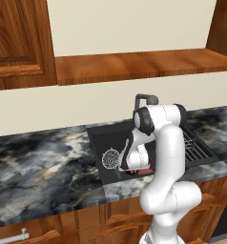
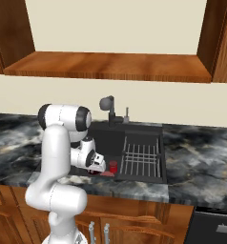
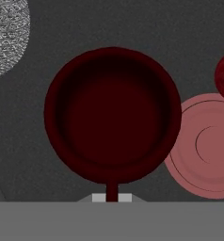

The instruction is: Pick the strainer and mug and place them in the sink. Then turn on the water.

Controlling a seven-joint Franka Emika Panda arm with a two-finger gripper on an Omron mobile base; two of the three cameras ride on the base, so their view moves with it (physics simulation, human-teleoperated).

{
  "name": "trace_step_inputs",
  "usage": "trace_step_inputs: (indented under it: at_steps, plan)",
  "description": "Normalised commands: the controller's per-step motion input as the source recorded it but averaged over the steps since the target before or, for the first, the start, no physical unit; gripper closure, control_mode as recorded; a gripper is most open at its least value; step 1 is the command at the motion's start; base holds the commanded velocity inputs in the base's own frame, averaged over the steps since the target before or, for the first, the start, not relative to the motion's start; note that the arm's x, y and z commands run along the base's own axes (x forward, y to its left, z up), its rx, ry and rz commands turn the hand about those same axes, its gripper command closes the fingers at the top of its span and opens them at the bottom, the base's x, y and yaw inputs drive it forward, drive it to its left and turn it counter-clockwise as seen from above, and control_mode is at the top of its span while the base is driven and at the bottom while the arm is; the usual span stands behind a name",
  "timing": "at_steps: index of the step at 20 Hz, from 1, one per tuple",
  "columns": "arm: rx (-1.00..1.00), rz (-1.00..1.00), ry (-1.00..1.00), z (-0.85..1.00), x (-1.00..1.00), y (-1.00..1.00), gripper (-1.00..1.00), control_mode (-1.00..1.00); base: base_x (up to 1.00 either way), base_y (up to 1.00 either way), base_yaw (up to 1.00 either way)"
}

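The dark maroon mug [image 3: 113, 115] fills the middle of the hand view, seen from above with its mouth open towards me. Its thin handle [image 3: 112, 188] runs down between my fingertips. My gripper [image 3: 112, 197] is shut on that handle, low inside the black sink [image 1: 98, 138]. The silvery mesh strainer [image 1: 110, 158] lies on the sink floor just left of my hand, and its edge shows as the strainer [image 3: 5, 33] in the hand view's upper left. My gripper [image 2: 95, 167] hangs over the sink's front part. Water is out of view.
The dark faucet [image 1: 146, 100] stands behind the basin. A ribbed wire rack [image 2: 141, 159] takes up the sink's right side. Beside the mug in the sink lie a pink disc [image 3: 205, 146] and a small red thing [image 2: 113, 166]. Marbled counter [image 1: 39, 167] surrounds the sink.
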Motion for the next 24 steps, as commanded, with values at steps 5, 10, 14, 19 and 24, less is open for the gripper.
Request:
trace_step_inputs:
  at_steps: [5,10,14,19,24]
  plan:
    - [0.00,0.00,0.00,0.00,0.00,0.00,-1.00,-1.00,0.00,0.00,0.00]
    - [0.00,0.00,0.00,0.00,0.00,0.00,-1.00,-1.00,0.00,0.00,0.00]
    - [0.00,0.00,0.00,0.10,0.00,0.00,-1.00,-1.00,0.00,0.00,0.00]
    - [0.00,0.00,0.01,0.41,0.02,0.00,-1.00,-1.00,0.00,0.00,0.00]
    - [0.00,0.00,0.01,0.47,0.00,0.00,-1.00,-1.00,0.00,0.00,0.00]
